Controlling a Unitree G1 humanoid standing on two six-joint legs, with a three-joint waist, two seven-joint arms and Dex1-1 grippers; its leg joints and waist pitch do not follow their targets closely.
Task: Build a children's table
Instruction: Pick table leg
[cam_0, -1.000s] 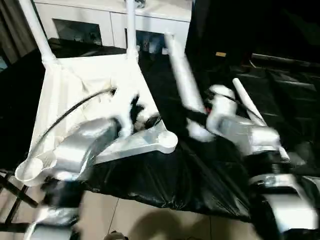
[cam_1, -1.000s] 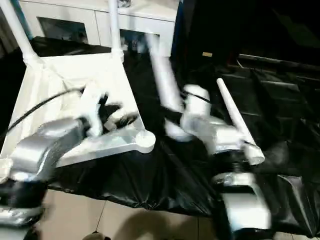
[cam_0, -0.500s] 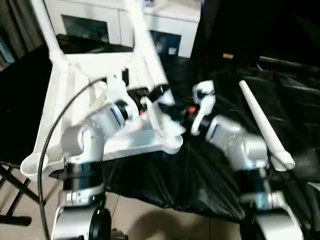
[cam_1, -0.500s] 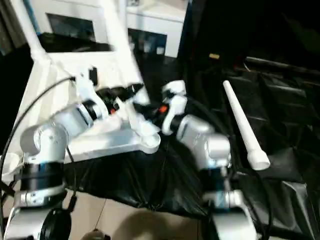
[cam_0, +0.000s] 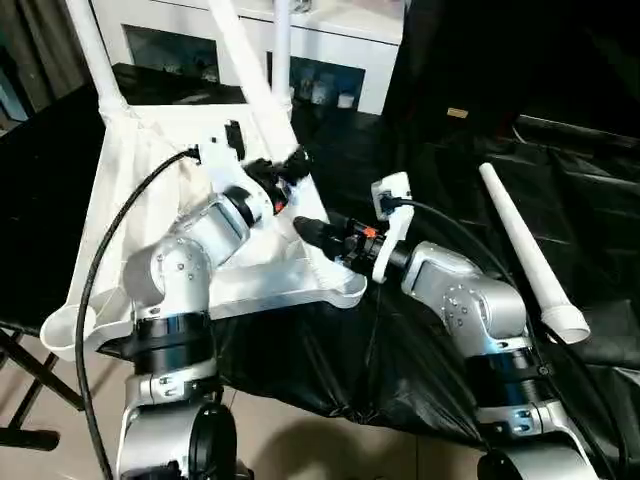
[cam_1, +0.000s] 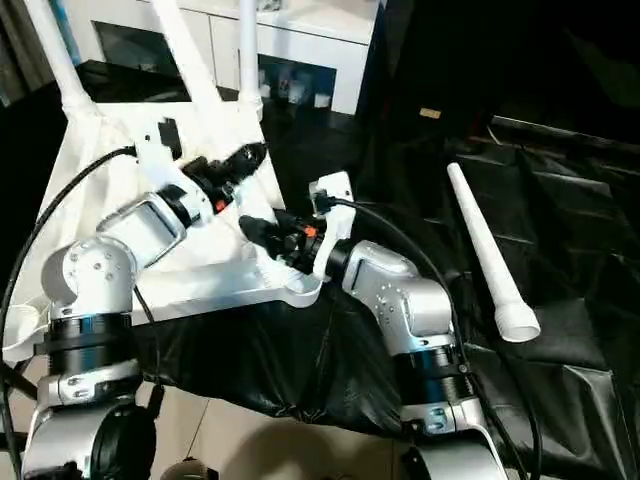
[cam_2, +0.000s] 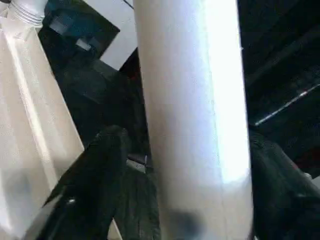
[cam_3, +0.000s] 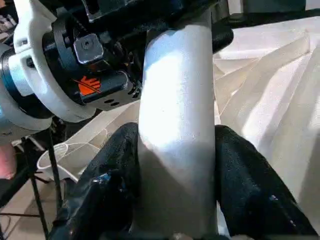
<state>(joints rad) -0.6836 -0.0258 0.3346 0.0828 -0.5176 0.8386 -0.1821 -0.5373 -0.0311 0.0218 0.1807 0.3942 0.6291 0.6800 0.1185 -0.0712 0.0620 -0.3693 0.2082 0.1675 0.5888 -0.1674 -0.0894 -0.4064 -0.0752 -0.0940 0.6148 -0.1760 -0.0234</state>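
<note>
We have both pincers on the third leg (cam_0: 248, 75): the right pincer (cam_0: 312, 232) pinches its foot by the tabletop's (cam_0: 130, 180) near corner socket, the left pincer (cam_0: 288, 163) straddles higher to steady it.

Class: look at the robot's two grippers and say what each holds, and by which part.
Both grip the same white table leg: the right gripper clamps its lower end near the tabletop, the left gripper brackets it just above.

Dim room with bright glare on the white tube leg (cam_2: 192, 100); the left wrist view is soft and blurred.
</note>
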